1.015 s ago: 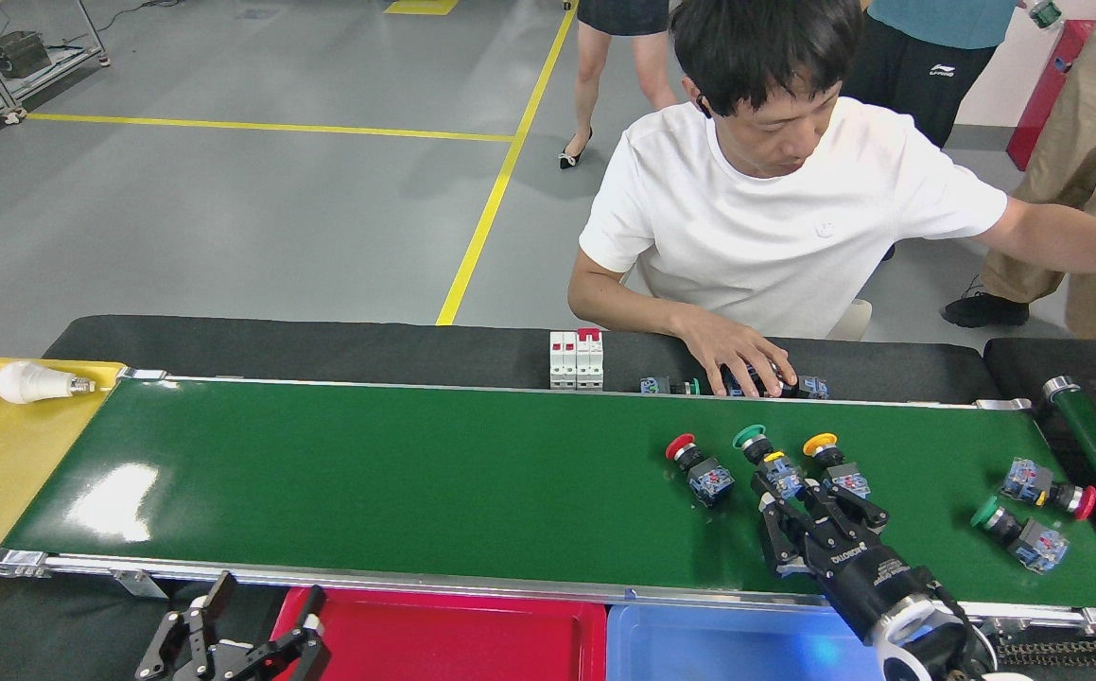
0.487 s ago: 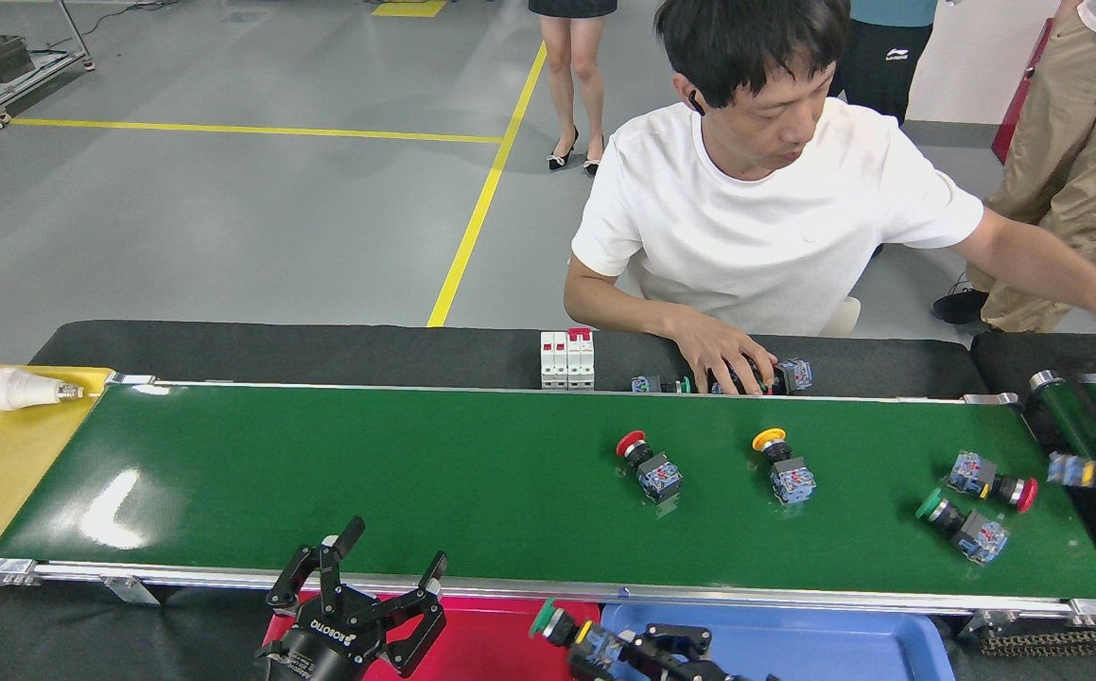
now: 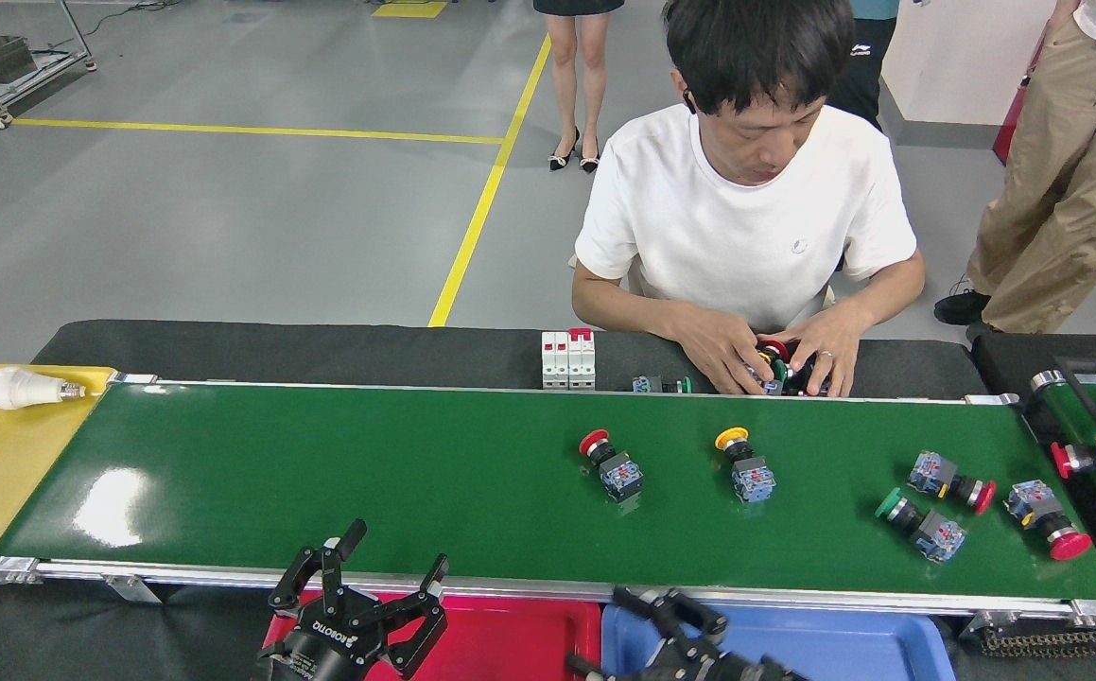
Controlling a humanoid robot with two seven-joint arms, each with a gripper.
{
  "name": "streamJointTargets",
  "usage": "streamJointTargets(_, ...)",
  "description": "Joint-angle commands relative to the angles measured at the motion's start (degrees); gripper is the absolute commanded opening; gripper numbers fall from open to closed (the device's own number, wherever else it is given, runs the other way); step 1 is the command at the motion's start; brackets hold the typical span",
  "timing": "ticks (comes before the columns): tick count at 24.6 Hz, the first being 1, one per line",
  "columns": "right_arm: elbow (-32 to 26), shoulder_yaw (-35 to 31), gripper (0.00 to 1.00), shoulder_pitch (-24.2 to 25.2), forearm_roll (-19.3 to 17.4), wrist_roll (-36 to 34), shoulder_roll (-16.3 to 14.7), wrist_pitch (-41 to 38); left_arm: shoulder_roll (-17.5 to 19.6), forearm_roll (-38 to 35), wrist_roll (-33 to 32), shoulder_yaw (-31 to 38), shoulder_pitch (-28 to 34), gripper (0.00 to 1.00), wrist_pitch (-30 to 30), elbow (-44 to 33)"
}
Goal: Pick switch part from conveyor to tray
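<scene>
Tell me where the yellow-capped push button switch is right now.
In the head view, the yellow-capped switch lies on the conveyor, right of centre, between a red-capped switch and a green-capped switch.

We note a factory floor: grey painted floor (image 3: 226, 236) with yellow lane lines (image 3: 481, 203) and conveyor (image 3: 415, 473).

Single head cam, high, looking fwd/down across conveyor (image 3: 415, 473) toward person (image 3: 746, 218) opposite; mid range.
</scene>
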Motion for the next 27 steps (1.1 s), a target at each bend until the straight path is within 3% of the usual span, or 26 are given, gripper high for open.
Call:
streamJointTargets(1, -0.86, -3.28, 0.98, -0.53, 0.17, -0.16, -0.75, 6.35, -1.90, -1.56, -0.60, -0.76, -3.11, 1.00, 0.64, 2.18)
streamJointTargets(4, -0.95, -6.71, 0.97, 0.00, 1.49, -1.22, -2.07, 13.64, -4.63, -4.64, -0.95, -1.11, -7.85, 1.00, 2.23, 7.72)
streamJointTargets(7, -2.01, -7.94, 0.97, 2.55, 5.01, -7.37, -2.25, 22.43, -5.77, -5.61, -1.04, -1.28, -11.19, 1.00, 3.81, 11.41)
streamJointTargets(12, -6.93, -8.11, 0.99, 13.27, 5.36, -18.35, -4.35, 20.94, -6.65, -5.69, -2.10, -1.28, -13.65, 1.00, 4.16, 14.92)
streamJointTargets(14, -7.54, -8.11, 0.99, 14.59, 5.36, -19.15, -4.27, 19.53, -7.00, -5.70, -2.10, -1.28, -14.71, 1.00, 4.25, 16.77)
streamJointTargets(21, -7.72, -8.11, 0.99, 14.68, 5.62, -19.15, -3.83, 20.41, -7.18, -5.61, -2.10, -1.28, -19.01, 1.00, 5.39, 23.28)
streamJointTargets(25, -7.02, -7.59, 0.99, 12.13, 8.08, -16.34, -3.83, 22.87, -7.62, -5.61, -1.48, -1.28, -23.93, 1.00, 6.53, 29.95)
streamJointTargets(26, -6.40, -6.97, 0.99, 10.81, 9.05, -14.84, -3.65, 23.31, -7.62, -5.61, -1.48, -1.28, -24.90, 0.96, 7.06, 31.01)
streamJointTargets(27, -5.35, -5.48, 0.99, 9.50, 9.67, -13.70, -3.65, 23.40, -7.44, -5.70, -1.48, -1.28, -25.61, 0.84, 7.32, 32.15)
